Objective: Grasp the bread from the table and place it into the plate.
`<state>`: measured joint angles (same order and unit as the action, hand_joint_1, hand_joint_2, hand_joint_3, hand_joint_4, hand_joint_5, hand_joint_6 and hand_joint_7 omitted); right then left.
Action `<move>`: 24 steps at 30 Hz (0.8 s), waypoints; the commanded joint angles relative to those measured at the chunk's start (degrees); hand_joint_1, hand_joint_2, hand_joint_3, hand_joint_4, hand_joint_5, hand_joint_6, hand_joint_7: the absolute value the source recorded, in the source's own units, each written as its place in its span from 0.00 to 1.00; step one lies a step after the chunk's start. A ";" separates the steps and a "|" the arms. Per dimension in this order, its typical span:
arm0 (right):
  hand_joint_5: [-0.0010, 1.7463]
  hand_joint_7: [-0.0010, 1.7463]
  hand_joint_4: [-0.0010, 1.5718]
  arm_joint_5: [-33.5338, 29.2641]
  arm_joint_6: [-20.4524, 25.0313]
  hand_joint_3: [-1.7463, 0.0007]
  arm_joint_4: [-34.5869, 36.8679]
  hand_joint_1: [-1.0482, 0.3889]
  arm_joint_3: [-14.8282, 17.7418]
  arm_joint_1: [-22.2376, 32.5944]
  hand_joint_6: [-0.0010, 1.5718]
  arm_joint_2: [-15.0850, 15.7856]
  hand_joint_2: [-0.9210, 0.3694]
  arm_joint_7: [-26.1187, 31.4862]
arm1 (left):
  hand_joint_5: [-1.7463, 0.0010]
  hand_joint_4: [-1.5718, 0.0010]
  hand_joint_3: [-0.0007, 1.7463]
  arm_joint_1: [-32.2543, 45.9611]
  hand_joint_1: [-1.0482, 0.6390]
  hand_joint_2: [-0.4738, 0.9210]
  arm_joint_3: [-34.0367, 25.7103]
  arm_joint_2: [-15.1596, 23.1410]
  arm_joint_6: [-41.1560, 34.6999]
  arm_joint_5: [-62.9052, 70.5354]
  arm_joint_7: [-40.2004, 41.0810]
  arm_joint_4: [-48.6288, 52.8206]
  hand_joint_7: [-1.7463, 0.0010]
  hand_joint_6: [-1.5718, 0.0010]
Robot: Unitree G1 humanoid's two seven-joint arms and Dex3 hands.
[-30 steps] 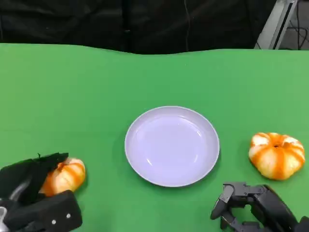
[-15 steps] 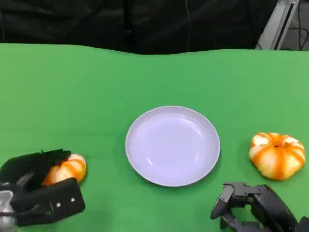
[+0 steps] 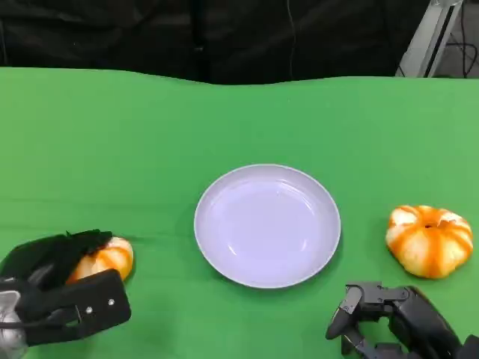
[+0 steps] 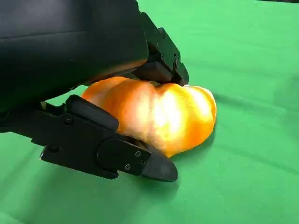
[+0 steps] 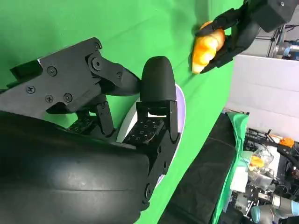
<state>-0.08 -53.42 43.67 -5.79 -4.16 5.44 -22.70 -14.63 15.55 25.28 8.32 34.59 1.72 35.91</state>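
Now left robot hand (image 3: 56, 295) open around bread (image 4: 159, 114), right robot hand (image 3: 393, 321) seemingly empty, fingers nearly closed.

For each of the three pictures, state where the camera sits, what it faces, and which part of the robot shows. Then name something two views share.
Head view: above the green table, looking down at the plate; both hands show.
Left wrist view: behind the left hand, facing the bread between its open fingers.
Right wrist view: behind the right hand, looking across the table.
Shared: all three show the bread and the left hand.
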 commanded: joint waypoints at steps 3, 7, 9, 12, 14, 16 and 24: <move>0.84 0.65 0.51 0.08 -0.21 0.52 0.00 0.64 0.26 0.04 0.54 0.52 0.18 0.38 | 0.86 0.58 0.00 1.71 0.51 0.89 1.20 1.02 -5.09 1.01 -0.92 -1.51 0.95 0.54; 0.84 0.65 0.51 -0.02 -0.80 0.52 0.50 0.64 0.29 -0.19 0.54 0.42 0.18 0.54 | 0.19 0.69 0.00 2.07 0.55 0.88 0.59 0.70 -4.89 0.09 1.16 -2.05 0.43 0.60; 0.84 0.65 0.51 -0.03 -0.83 0.52 0.55 0.64 0.28 -0.21 0.54 0.43 0.18 0.57 | 0.15 0.69 0.00 2.08 0.55 0.88 0.70 0.74 -4.98 -0.08 1.35 -2.08 0.34 0.63; 0.84 0.65 0.52 -0.04 -0.63 0.52 0.54 0.64 0.20 -0.25 0.54 0.34 0.18 0.57 | 0.07 0.63 0.01 3.27 0.56 0.89 -0.72 0.04 -4.09 -1.40 3.89 -3.60 0.16 0.66; 0.84 0.65 0.52 -0.06 -0.40 0.52 0.40 0.63 0.14 -0.20 0.54 0.29 0.19 0.56 | 0.02 0.58 0.01 4.21 0.56 0.91 -1.61 -0.31 -3.69 -2.40 4.98 -5.13 0.03 0.67; 0.84 0.65 0.52 0.05 -0.22 0.52 0.24 0.63 0.11 -0.15 0.54 0.28 0.19 0.44 | 0.00 0.56 0.01 4.95 0.55 0.91 -2.08 -0.41 -3.98 -3.02 4.71 -6.85 0.01 0.66; 0.85 0.65 0.51 -0.08 -0.64 0.51 0.58 0.64 0.13 -0.35 0.54 0.34 0.19 0.49 | 0.00 0.56 0.00 8.74 0.53 0.89 -3.73 -0.28 -4.93 -3.79 4.93 -16.24 0.00 0.66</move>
<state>-0.27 -53.57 44.09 -5.88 -4.24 5.27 -22.42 -7.08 13.18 24.20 3.53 31.17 6.56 22.51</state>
